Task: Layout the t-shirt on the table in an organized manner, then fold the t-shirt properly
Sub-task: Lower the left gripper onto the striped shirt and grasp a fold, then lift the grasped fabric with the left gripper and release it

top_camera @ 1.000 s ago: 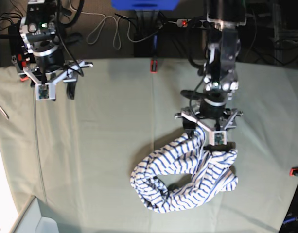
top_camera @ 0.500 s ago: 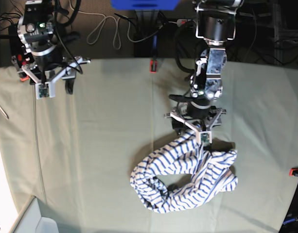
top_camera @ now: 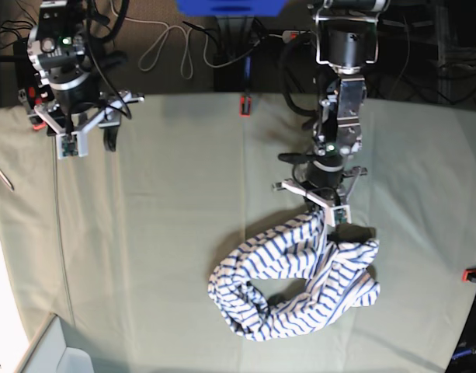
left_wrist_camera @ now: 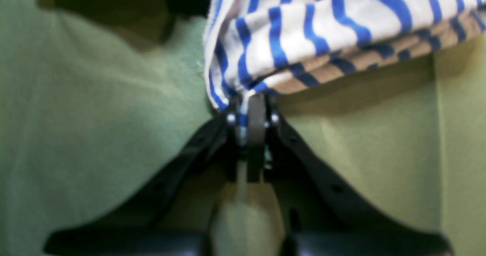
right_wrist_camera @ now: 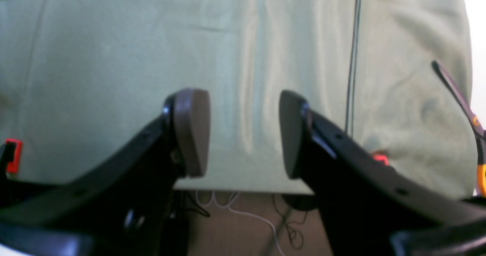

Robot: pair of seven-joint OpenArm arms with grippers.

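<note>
I see the left claw [left_wrist_camera: 250, 111] clenched on a fold at the edge of the t-shirt [top_camera: 296, 284], which lies bunched and crumpled on the pale green tabletop [top_camera: 168, 233], toward its near right part in the base view. My right claw [right_wrist_camera: 245, 132] hangs released, pads [right_wrist_camera: 191, 130] apart, over bare cloth near the far left edge, well apart from the shirt.

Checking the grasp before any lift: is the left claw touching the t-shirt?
Touching. The left wrist view shows the left claw shut on a fold at the edge of the t-shirt.
</note>
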